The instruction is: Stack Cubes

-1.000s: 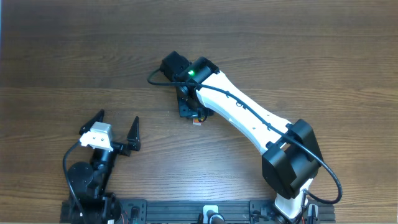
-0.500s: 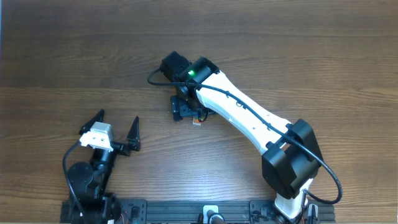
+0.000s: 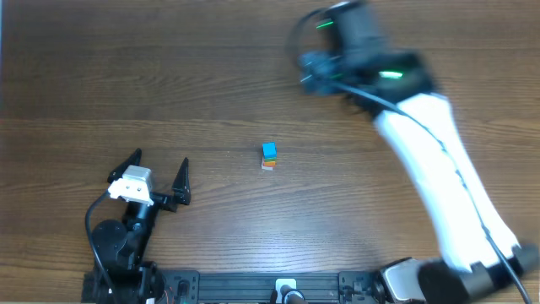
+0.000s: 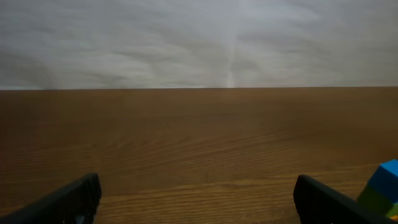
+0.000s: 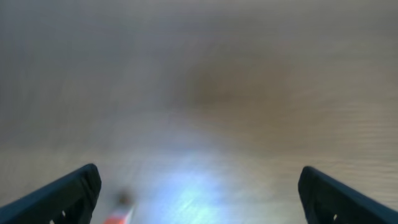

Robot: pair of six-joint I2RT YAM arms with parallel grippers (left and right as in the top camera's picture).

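Change: half a second ago the right gripper (image 3: 319, 69) sat low over the cubes at mid-table (image 3: 101, 76). It has since let go and lifted well clear toward the far side, fingers spread and empty.

The stack (image 3: 269, 156) stands free and upright at mid-table, with the blue cube (image 3: 269, 149) on top.

The left gripper (image 3: 160, 159) is parked near its base, fingers spread, unchanged.

Assessment: the last placement held after release. Stacking appears complete.

A brown wooden table (image 3: 126, 76) meets a pale wall (image 4: 124, 37).
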